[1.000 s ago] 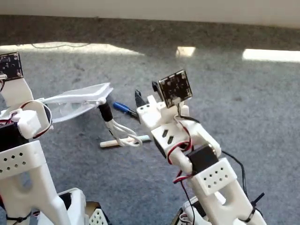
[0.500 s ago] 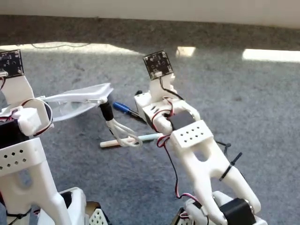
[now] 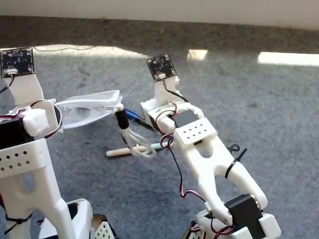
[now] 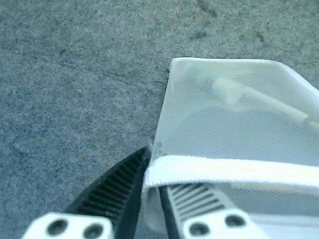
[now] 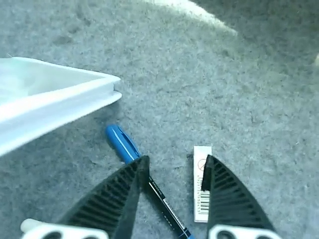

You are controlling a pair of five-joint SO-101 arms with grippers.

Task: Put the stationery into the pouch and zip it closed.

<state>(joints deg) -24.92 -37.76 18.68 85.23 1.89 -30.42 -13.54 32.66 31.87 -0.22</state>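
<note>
Gripping the pouch (image 4: 234,124) by its banded rim, the left gripper (image 4: 154,172) is clamped on soft, limp mesh that sags away from the hold. Just beyond the pouch mouth, the right gripper (image 5: 174,164) hangs with jaws partly open over the blue pen (image 5: 122,142), which lies flat. Judge the pen light, rigid and smooth: grasp it mid-barrel, across its axis, to limit pivoting.
</note>
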